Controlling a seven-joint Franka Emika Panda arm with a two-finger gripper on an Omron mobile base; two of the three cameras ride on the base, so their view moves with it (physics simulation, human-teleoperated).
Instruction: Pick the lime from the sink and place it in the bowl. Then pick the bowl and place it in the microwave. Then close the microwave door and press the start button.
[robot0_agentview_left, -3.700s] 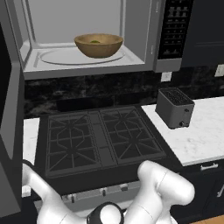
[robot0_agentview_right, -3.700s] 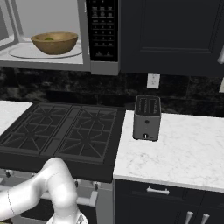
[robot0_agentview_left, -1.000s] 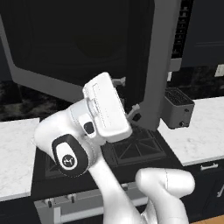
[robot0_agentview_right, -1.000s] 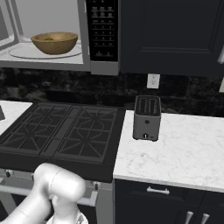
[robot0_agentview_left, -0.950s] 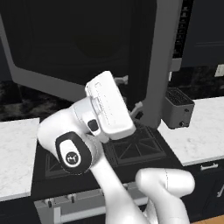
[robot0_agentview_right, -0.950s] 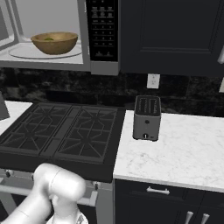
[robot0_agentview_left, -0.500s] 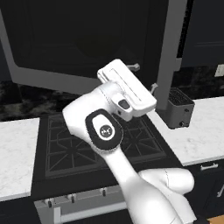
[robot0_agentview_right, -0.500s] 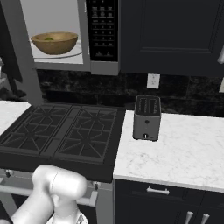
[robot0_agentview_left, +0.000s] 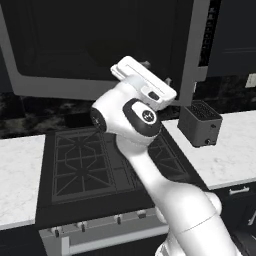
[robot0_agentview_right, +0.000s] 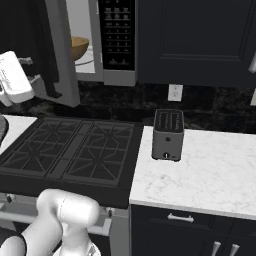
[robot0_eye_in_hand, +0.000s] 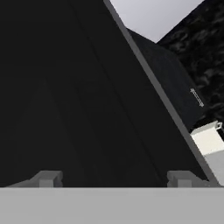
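Hand (robot0_eye_in_hand: 113, 178) is seen right up against the dark glass of the microwave door (robot0_agentview_left: 100, 45); fingertips (robot0_eye_in_hand: 47, 178) are set wide apart with nothing between them, so the door is being pushed, not gripped. In the right base view the hand (robot0_agentview_right: 15, 80) sits at the door's outer face, above the left end of the stove (robot0_agentview_right: 75, 150).

Change over the last second: the door has been swung further toward shut. In the left base view the cavity is still covered by the glass panel, and the arm has been carried up and to the right with it. The fingers were narrowed slightly in that time but are spread.

Bowl (robot0_agentview_right: 79, 47) is inside the microwave (robot0_agentview_right: 115, 40), on the plate, just visible through the remaining gap in the right base view. Lime cannot be made out from here.

Compared with the earliest frame: door was fully open then, bowl in plain sight, arm folded low near the base. Toaster (robot0_agentview_right: 168, 134) on the surface to the right is unmoved.

Judgement: door closing is almost done; a last push is needed, then the start button on the panel (robot0_agentview_right: 118, 32).
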